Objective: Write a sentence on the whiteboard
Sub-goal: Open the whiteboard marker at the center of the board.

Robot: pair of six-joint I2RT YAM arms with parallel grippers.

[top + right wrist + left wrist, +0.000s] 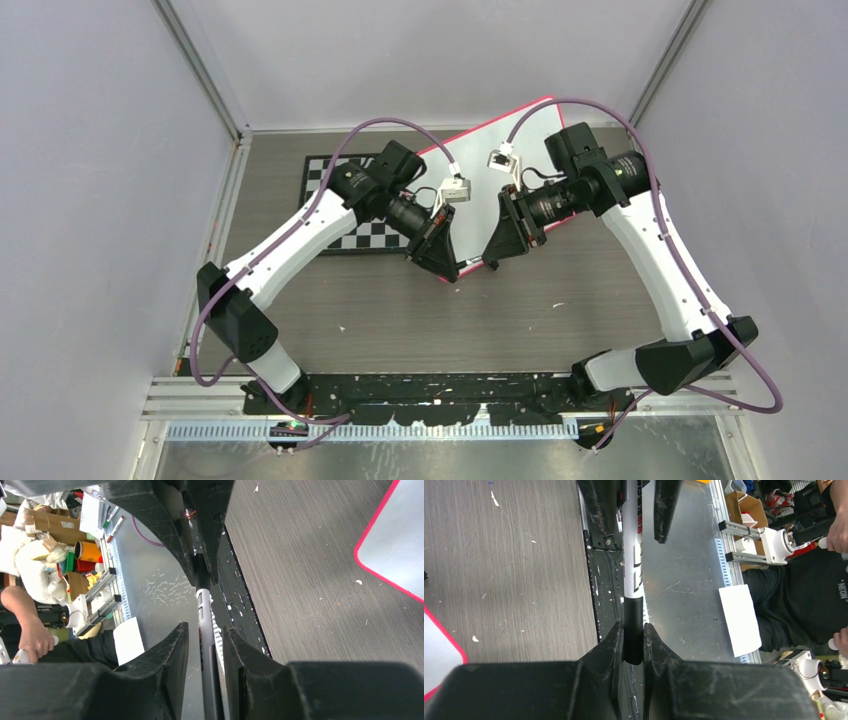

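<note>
Main worry: the marker [633, 555] hangs in the air over the table [420, 320], bridged between both my grippers. If I pull them apart crooked, or one side lets go early, I reckon it drops and rolls off toward the rail. If that black end [633, 615] is the cap, a skewed tug could also pop it off and flick ink around.

My left gripper [633, 630] is nearly closed, both fingers pinched tight on the black end. My right gripper [205, 629] straddles the pale barrel. I see thin slivers of gap beside it, so honestly I can't tell if it's really clamped or just loosely around it. That's the weak link.

Just past the handoff is the near corner of the whiteboard [478, 140], lying flat on the table. There's no sentence on the bits I can see, though my arms hide a lot of it. The checkerboard [325, 175] lies off to its left.
</note>
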